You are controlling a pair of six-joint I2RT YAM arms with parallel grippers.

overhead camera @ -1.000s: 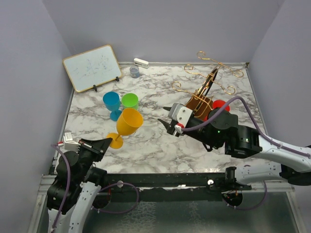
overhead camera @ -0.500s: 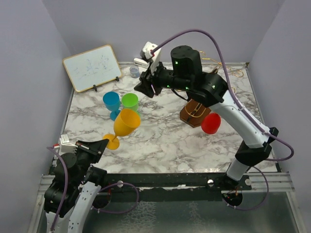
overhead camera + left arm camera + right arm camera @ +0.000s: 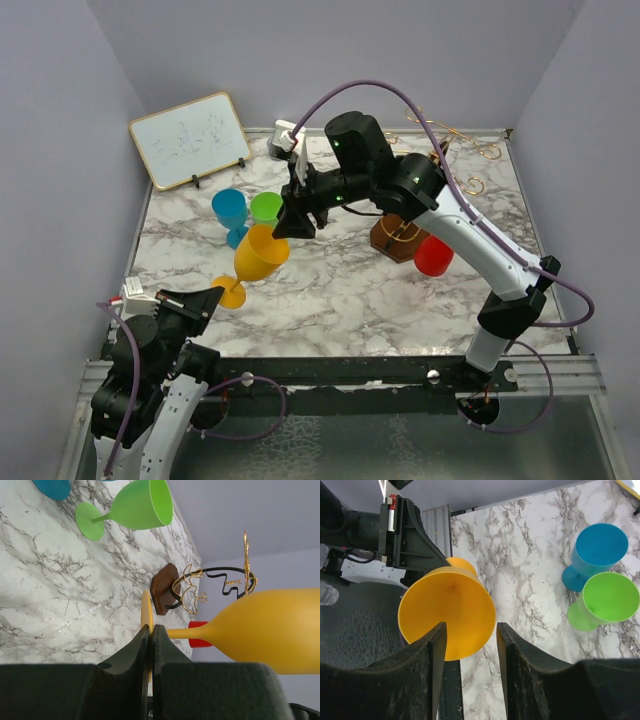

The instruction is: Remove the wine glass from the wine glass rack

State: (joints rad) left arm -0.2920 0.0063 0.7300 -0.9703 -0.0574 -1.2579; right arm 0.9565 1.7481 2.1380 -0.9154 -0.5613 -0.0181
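- Glass, yellow (image 3: 263, 252), is off the rack (image 3: 400, 236) and well apart from it, over the left half of the marble surface (image 3: 340, 300). It is tilted, with its foot low at the left and its bowl raised toward the right.
- Left hand (image 3: 208, 299) is closed on the yellow glass, its two fingers pinching the thin foot edge-on. In the left wrist view the stem and bowl run out sideways from that grip.
- Right hand (image 3: 293, 222) hangs just above the bowl's rim with its jaws part open and holds nothing. In its wrist view the fingers (image 3: 436, 645) frame the open mouth of the bowl. Whether they touch it cannot be told.
- Rack stands right of centre on its brown base, its gold wire arms curling up behind the right arm.
- Red glass (image 3: 434, 255) is just beside that base on the near right. Whether it hangs from the wire or stands on the surface cannot be told.
- Green glass (image 3: 266, 208) and blue glass (image 3: 229, 210) stand upright together, just behind the yellow one.
- Whiteboard (image 3: 190, 138) leans at the far left corner.
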